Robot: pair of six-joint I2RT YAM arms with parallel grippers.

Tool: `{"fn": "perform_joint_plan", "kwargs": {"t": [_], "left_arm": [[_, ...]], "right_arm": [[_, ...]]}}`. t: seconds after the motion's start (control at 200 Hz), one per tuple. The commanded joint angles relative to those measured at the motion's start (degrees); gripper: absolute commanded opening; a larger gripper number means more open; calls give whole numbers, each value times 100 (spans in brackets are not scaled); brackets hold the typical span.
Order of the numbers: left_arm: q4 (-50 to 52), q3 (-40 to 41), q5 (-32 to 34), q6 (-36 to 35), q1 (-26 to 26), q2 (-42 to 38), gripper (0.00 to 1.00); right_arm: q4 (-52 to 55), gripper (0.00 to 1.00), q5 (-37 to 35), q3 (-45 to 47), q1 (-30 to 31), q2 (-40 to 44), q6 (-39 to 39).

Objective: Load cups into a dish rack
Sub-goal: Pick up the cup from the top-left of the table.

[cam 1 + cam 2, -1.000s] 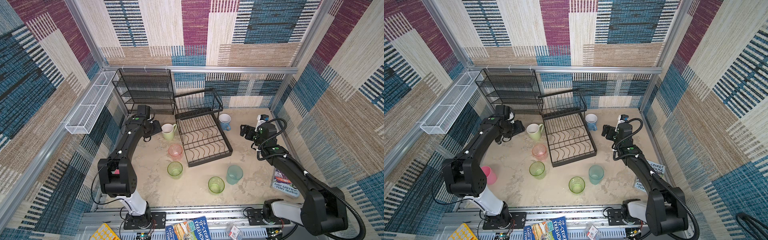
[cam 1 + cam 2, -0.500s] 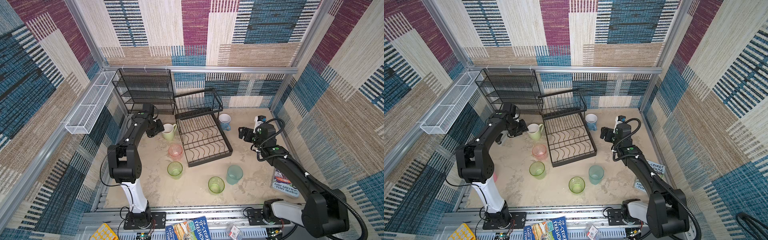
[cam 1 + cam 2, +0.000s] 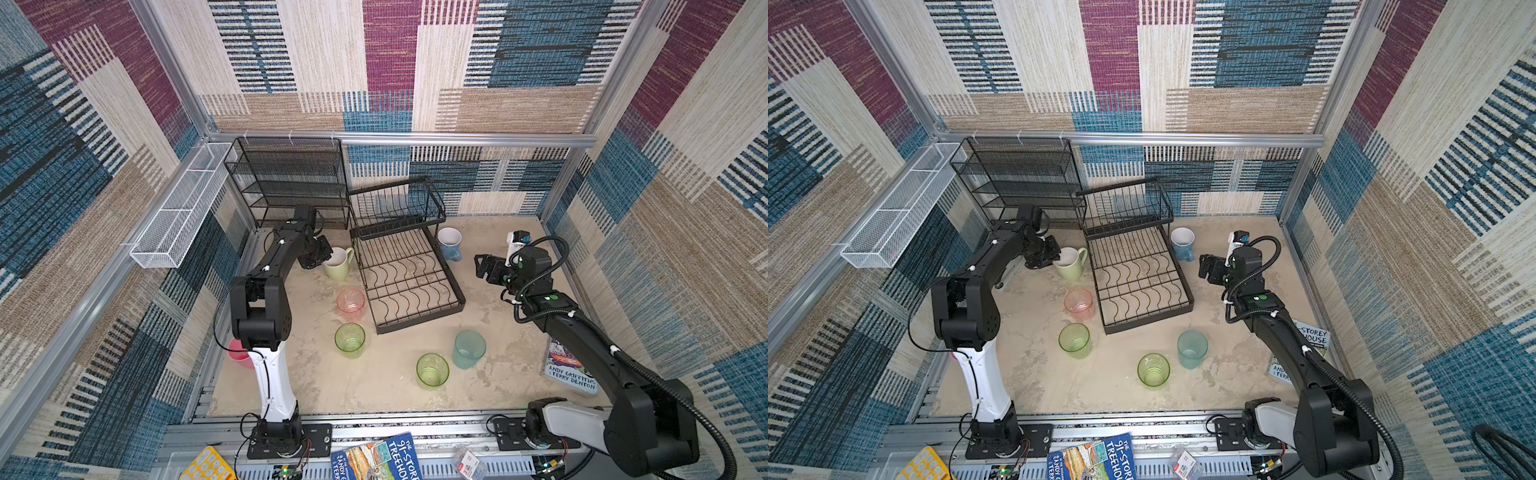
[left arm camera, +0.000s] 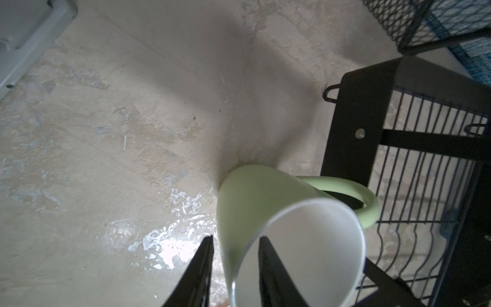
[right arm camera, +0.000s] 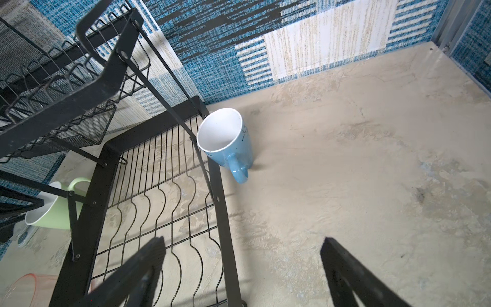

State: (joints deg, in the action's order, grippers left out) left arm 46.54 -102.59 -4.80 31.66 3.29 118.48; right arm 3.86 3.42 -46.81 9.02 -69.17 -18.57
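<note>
The pale green mug stands left of the black dish rack. My left gripper straddles the mug's wall, one finger inside and one outside, with slim gaps still showing. The light blue mug stands against the rack's right side. My right gripper hovers wide open to its right, holding nothing. On the floor stand a pink tumbler, two green tumblers and a teal tumbler. An opaque pink cup is half hidden behind the left arm.
A black mesh shelf unit stands at the back left, right behind the left gripper. A white mesh trough hangs on the left wall. A book lies by the right arm, and another book lies beyond the front rail.
My left gripper has moved right onto the green mug's rim and its jaws have narrowed around the wall. The right gripper has drifted slightly left, still wide open.
</note>
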Motion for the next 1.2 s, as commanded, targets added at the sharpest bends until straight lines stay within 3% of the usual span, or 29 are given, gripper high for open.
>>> {"fn": "perform_joint_plan", "kwargs": {"t": [0.0, 0.135, 0.26, 0.561, 0.831, 1.197], "left_arm": [[57, -52, 133, 143, 16, 85, 27], [59, -23, 174, 130, 44, 124, 21], [50, 60, 255, 112, 49, 78, 10], [-406, 816, 304, 20, 59, -619, 4], [-1204, 2231, 195, -11, 115, -1968, 1], [-1950, 3876, 359, -136, 394, -4270, 1]], "right_arm": [[-210, 95, 85, -15, 30, 69, -40], [-173, 95, 75, -29, 43, 99, -46], [-129, 95, 64, -47, 81, 145, -69], [9, 95, 36, -143, 221, 290, -175], [133, 95, 70, -71, 466, 560, -583], [418, 94, 647, 0, 807, 695, -1464]]}}
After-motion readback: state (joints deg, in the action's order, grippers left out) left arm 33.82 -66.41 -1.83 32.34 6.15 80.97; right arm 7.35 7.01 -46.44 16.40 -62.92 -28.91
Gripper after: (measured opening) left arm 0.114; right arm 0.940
